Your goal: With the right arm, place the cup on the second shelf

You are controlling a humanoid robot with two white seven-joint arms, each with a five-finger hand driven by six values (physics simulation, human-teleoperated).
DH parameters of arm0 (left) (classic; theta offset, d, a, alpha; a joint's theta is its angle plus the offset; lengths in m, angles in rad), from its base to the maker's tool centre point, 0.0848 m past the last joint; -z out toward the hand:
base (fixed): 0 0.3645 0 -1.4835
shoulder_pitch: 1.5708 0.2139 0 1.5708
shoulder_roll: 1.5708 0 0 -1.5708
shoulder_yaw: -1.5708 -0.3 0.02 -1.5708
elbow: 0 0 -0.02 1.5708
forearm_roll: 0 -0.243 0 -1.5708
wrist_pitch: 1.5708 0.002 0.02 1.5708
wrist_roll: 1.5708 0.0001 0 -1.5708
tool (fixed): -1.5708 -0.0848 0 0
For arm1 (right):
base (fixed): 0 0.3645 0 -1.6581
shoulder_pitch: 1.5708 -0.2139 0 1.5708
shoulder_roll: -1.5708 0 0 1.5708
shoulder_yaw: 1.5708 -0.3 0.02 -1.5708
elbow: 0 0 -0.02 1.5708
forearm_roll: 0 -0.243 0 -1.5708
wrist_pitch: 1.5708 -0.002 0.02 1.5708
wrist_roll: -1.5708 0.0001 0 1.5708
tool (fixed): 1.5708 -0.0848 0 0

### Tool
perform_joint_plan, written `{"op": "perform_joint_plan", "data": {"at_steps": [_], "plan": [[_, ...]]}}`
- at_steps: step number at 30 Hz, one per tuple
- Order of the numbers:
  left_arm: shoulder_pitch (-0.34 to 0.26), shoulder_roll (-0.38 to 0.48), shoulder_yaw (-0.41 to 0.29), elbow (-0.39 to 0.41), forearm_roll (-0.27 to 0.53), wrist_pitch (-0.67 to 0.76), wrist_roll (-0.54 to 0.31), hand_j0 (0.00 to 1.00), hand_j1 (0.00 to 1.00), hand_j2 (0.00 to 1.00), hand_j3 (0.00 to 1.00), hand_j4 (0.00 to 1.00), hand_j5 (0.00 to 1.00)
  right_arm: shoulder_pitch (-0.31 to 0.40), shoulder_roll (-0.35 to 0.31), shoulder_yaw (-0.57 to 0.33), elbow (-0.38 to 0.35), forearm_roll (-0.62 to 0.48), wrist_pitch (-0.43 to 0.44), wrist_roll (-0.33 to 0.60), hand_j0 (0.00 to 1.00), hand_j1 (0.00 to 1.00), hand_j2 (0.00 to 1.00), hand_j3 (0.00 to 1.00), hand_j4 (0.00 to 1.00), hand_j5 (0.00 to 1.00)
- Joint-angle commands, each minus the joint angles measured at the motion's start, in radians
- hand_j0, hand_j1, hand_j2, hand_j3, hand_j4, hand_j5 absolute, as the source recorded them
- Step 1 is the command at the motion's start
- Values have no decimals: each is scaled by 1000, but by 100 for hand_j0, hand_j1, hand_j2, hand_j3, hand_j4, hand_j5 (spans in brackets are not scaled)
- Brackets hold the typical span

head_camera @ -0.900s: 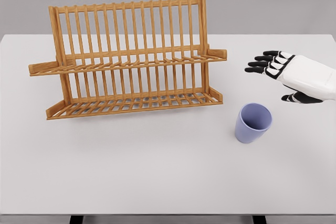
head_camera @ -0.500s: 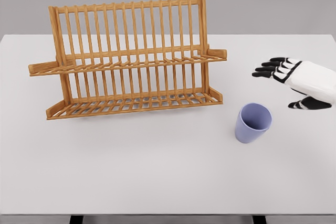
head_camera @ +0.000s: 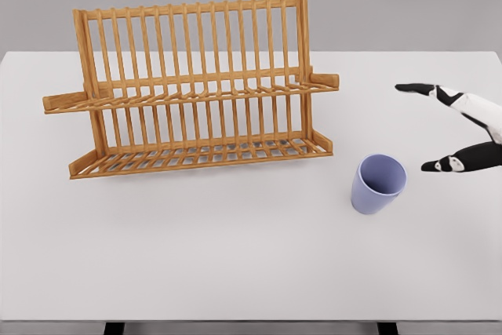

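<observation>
Right robot hand released, fingers spread; cup lower-left, near, apart.

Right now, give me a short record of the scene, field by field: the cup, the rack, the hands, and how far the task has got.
cup: lilac cup, upright on the white table, mouth open, right of the rack
rack: wooden two-tier dish rack, both shelves bare
right hand: right hand at the right edge, fingers spread, thumb low, apart from the cup
left hand: not in view
cup held: no
task state: cup not yet grasped, not on the second shelf
</observation>
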Motion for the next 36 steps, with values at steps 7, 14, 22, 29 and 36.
{"op": "perform_joint_plan", "data": {"at_steps": [7,14,22,29,36], "plan": [[0,0,0,0,0,-1,0,100,100,100,100,100,100,66,83,-82,1,-165,169,0,100,100,100,100,100,100],[0,0,0,0,0,1,0,100,100,100,100,100,100,124,75,-73,35,-295,200,0,100,100,100,100,100,100],[0,0,0,0,0,1,0,100,100,100,100,100,100,172,80,-38,64,-300,198,0,100,100,100,100,100,100],[0,0,0,0,0,-1,0,100,100,100,100,100,100,196,92,-1,99,-289,191,0,100,100,100,100,100,100],[0,0,0,0,0,0,0,100,100,100,100,100,100,195,112,36,132,-294,172,0,100,100,100,100,100,100]]}}
